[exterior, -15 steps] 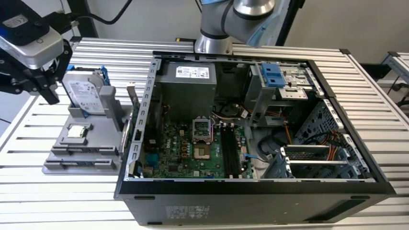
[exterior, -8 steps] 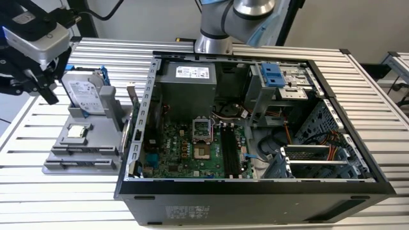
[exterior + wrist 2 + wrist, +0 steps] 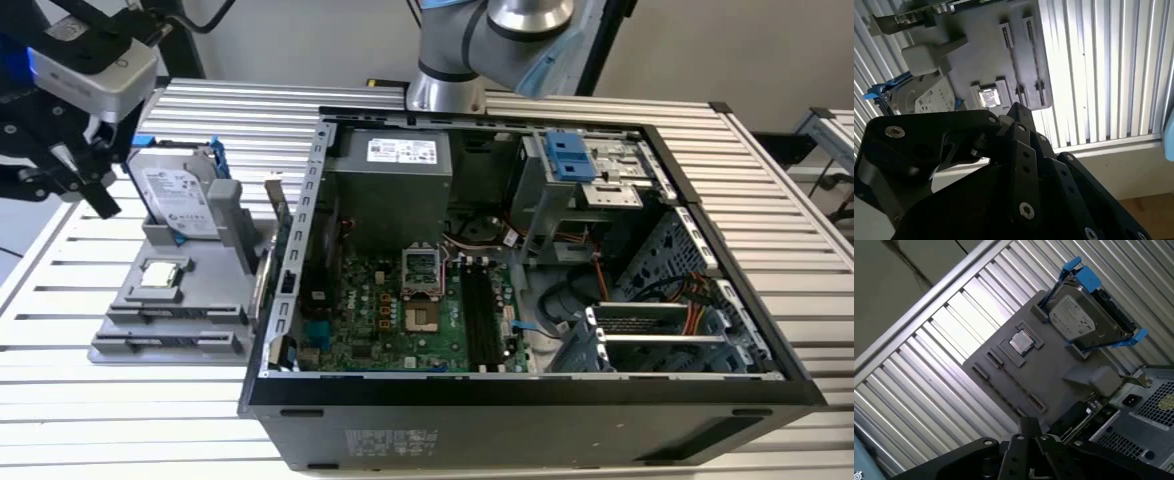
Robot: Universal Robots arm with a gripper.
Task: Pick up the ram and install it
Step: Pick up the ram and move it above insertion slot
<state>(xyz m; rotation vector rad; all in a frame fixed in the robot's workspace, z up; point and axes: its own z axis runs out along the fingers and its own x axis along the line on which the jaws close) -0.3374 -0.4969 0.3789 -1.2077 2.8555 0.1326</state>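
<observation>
Case [image 3: 534, 420] lies open side up mid-table [image 3: 134, 425], w/ arm base [image 3: 447, 90] behind it. Inside, board [image 3: 374, 330] is on the floor twd the exterior view's left, PSU [image 3: 390, 190] behind it. Socket [image 3: 424, 318] is mid-board, slots [image 3: 483, 315] just beside it on the exterior view's right. Cage [image 3: 667, 340] is in the near corner on that side, bay [image 3: 571, 160] in the far one. Holder [image 3: 147, 335] sits on table just beside case, on the exterior view's left. On holder, drive [image 3: 174, 195] stands on edge at the back, chip [image 3: 160, 275] in a recess in front of it. Gripper [image 3: 83, 185] hangs near drive on its left, apart from it.
</observation>
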